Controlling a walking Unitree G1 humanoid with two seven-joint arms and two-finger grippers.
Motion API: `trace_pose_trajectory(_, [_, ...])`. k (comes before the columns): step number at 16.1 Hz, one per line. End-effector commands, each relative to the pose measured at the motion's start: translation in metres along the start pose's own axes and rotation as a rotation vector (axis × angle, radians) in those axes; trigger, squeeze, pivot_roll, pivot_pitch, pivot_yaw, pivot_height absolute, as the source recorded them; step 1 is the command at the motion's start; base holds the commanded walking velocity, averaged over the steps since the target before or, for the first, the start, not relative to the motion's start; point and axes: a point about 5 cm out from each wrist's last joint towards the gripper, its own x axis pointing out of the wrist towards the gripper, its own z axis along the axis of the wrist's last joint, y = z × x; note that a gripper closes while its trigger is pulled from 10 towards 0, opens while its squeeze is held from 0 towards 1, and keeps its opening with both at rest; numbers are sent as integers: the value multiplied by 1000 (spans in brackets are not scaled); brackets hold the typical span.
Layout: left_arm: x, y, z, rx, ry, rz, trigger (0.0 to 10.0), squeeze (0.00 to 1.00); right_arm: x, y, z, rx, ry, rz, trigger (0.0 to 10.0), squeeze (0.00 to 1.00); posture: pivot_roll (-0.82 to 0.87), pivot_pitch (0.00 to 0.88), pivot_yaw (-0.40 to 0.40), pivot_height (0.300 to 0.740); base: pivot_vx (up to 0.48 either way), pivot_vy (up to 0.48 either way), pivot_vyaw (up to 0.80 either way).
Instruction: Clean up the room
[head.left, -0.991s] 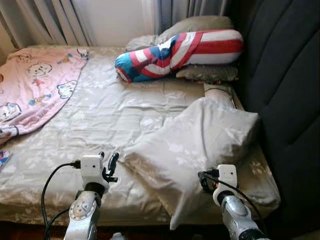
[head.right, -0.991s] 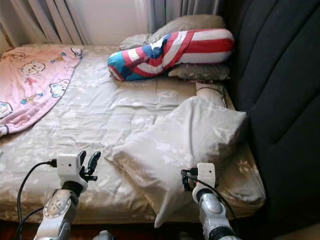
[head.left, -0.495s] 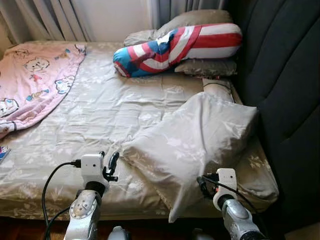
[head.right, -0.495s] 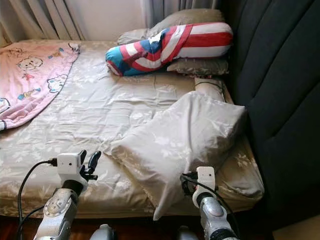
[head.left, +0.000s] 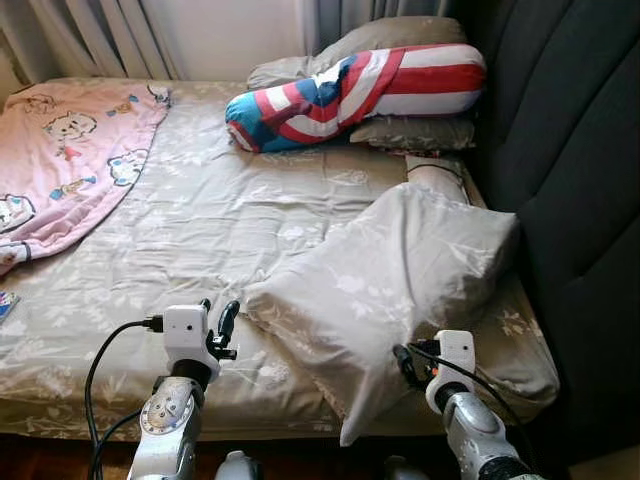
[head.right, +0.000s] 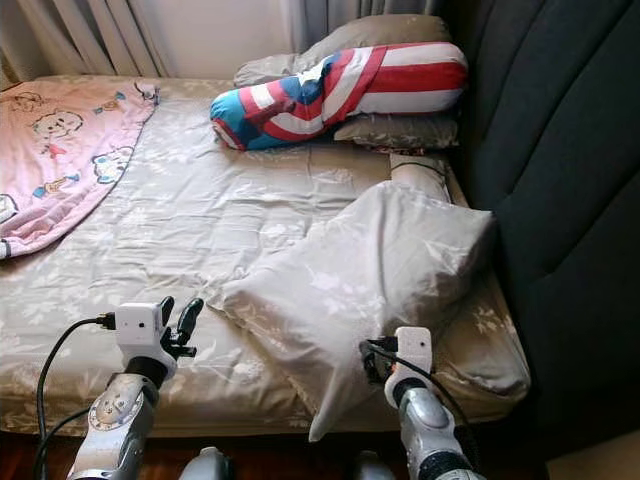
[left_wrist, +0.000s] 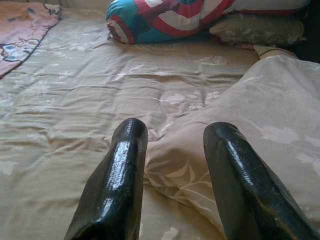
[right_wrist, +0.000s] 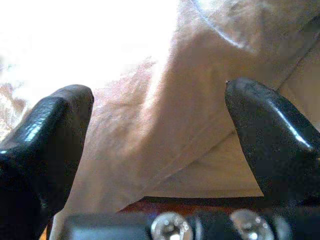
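one pink blanket (head.left: 70, 165) printed with cartoon animals lies over the far left part of the bed, its edge curving across the beige floral sheet (head.left: 200, 220). near the front edge of the bed the left gripper (head.left: 222, 325) is held up with its two black fingers (left_wrist: 117, 185) spread apart and nothing between them, pointing at the near left corner of the loose pillow without touching it. one bolster (head.left: 350, 95) in red, white and blue stripes rests at the head of the bed on top of two dull olive pillows (head.left: 400, 45). one loose pillow (head.left: 390, 285) in the same beige floral cloth as the sheet lies aslant on the right half of the bed, puffed and creased, its lower corner hanging over the front edge. the right gripper (head.left: 408, 362) sits just beside that hanging corner, its fingers (right_wrist: 47, 135) wide apart with the pillow cloth showing between them, not pinched. a dark padded headboard (head.left: 570, 170) stands along the right.
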Motion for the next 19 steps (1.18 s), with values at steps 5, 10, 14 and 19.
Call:
trace_pose_trajectory(5, [1, 0, -1, -6, 14, 1, 10000, 0, 1, 1, -5, -18, 55, -24, 10000, 0, 25, 103, -11, 663, 257, 0, 0])
trace_pose_trajectory(10, [1, 1, 0, 2, 12, -3, 10000, 0, 3, -3, 2, 12, 49, -48, 10000, 0, 31, 105, -9, 663, 284, 0, 0])
trace_pose_trajectory(14, [0, 0, 0, 1, 11, -5, 10000, 0, 4, -5, 7, 2, 32, -42, 10000, 0, 31, 107, -9, 663, 309, 0, 0])
trace_pose_trajectory(19, [1, -1, 0, 7, 8, -5, 10000, 0, 1, -10, 1, 6, 58, -57, 10000, 0, 35, 107, -8, 663, 53, 0, 0])
